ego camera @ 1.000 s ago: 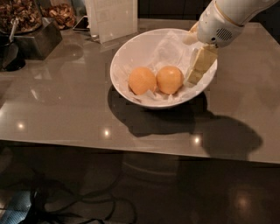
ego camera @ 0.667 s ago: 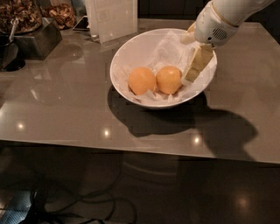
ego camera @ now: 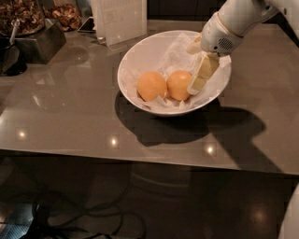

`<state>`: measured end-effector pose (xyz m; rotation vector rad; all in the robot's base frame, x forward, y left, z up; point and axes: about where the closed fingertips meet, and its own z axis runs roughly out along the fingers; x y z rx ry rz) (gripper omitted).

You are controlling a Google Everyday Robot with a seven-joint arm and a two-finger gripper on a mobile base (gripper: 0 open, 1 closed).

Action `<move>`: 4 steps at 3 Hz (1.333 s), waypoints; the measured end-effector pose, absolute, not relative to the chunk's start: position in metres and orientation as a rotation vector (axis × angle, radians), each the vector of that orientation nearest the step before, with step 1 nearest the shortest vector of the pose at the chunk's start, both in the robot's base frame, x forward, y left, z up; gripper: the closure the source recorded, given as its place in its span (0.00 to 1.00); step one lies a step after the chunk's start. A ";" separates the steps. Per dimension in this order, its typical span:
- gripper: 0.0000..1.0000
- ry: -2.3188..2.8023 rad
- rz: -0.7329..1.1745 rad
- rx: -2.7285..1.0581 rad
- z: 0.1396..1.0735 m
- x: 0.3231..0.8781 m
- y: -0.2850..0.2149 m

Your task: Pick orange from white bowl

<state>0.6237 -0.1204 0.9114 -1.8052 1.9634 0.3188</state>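
The white bowl [ego camera: 135, 56] stands in the middle of the grey table and is lined with crumpled white paper. Two oranges lie side by side in it. The rounder, deeper-coloured orange [ego camera: 178, 85] is on the right. A paler, more oval orange [ego camera: 152, 86] is on the left, touching it. My gripper [ego camera: 194, 87] reaches down into the bowl from the upper right. Its cream tip sits right against the right side of the deeper orange. It holds nothing that I can see.
The grey table [ego camera: 70, 121] has its front edge near the bottom. A white card stand [ego camera: 119, 18] stands just behind the bowl. A metal box [ego camera: 39, 42] and a dish of brown pieces [ego camera: 18, 14] are at the far left. My arm [ego camera: 238, 18] crosses the upper right.
My gripper has moved left and lower into the bowl, closing up to the right side of the deeper orange. The oranges and bowl have not moved.
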 end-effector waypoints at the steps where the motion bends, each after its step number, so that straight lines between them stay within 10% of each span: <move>1: 0.10 1.985 0.355 -1.746 0.897 0.625 -0.118; 4: 0.09 2.028 0.403 -1.691 0.864 0.629 -0.107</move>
